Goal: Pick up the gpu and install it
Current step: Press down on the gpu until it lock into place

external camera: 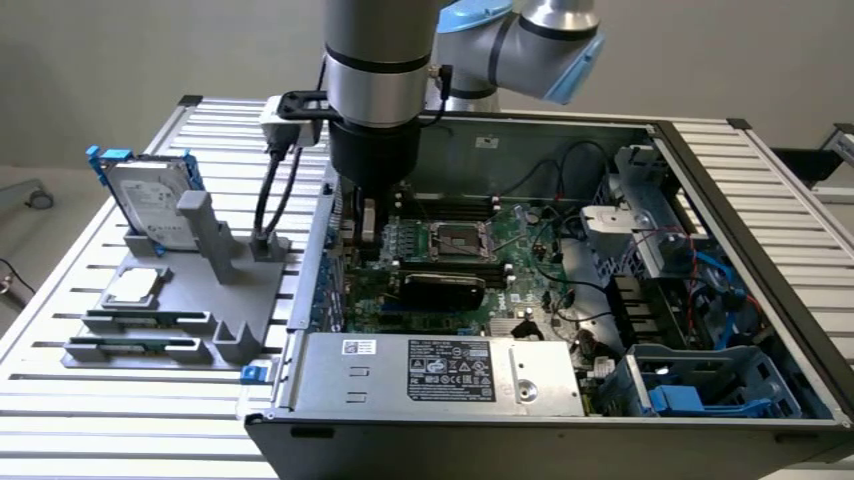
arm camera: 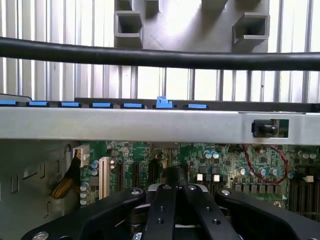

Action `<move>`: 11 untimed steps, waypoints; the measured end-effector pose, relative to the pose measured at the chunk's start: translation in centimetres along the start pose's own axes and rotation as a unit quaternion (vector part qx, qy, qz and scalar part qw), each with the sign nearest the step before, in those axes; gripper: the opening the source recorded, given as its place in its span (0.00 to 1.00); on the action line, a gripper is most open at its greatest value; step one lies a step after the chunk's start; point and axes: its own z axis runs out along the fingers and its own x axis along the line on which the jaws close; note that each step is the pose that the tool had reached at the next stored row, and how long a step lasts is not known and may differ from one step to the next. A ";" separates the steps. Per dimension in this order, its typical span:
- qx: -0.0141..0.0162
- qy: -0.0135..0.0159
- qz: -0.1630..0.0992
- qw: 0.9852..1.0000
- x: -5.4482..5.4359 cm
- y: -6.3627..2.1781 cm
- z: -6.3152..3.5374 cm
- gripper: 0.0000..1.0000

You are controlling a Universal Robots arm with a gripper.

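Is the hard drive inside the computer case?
No, the hard drive stands on the grey holder outside the case, at the exterior view's left.

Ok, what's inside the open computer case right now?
The green motherboard, a silver power supply, and the shut end effector over the card slots. Whatever lies beneath it is covered.

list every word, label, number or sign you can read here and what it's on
None can be read for certain.
black label on the power supply: print and marks, too small to read
white sticker next to that label: too small to read
face of the hard drive: blurred, unreadable
motherboard: no legible print
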 end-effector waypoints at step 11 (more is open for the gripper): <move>-0.019 0.000 0.000 1.000 0.0 0.78 -1.21 0.11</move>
